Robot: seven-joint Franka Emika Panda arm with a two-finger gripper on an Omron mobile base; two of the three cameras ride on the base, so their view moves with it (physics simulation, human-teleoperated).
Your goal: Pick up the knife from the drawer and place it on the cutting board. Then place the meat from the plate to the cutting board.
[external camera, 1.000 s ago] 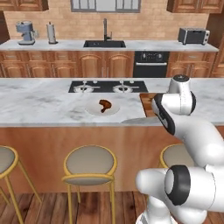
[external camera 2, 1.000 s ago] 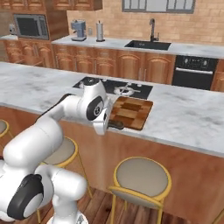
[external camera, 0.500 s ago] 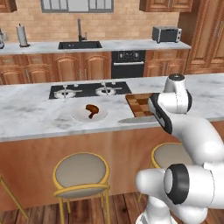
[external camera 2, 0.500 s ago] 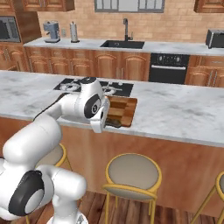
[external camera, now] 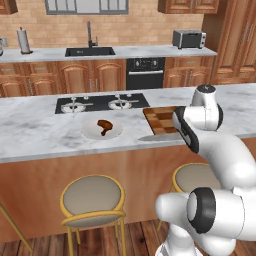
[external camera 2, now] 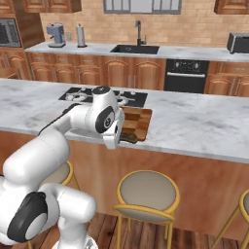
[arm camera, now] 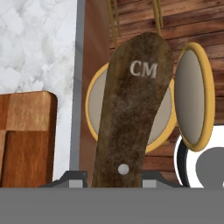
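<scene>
The long white marble counter [external camera: 40,135] is seen shifted across both base views, so the base has been turned to the right. The checkered reddish-brown wooden cutting board [external camera: 160,119] is thereby brought just ahead of the arm. On the round white plate [external camera: 90,131] the small reddish-brown meat [external camera: 104,125] is left untouched. The dark-handled, silver-bladed knife [arm camera: 133,118] is kept clamped between the fingers [arm camera: 70,178] at the board's front edge, judged ready for setting down

Knife [arm camera: 131,113] in jaws; meat [external camera: 103,126] on plate [external camera: 90,132]; board [external camera: 161,119] bare.
</scene>
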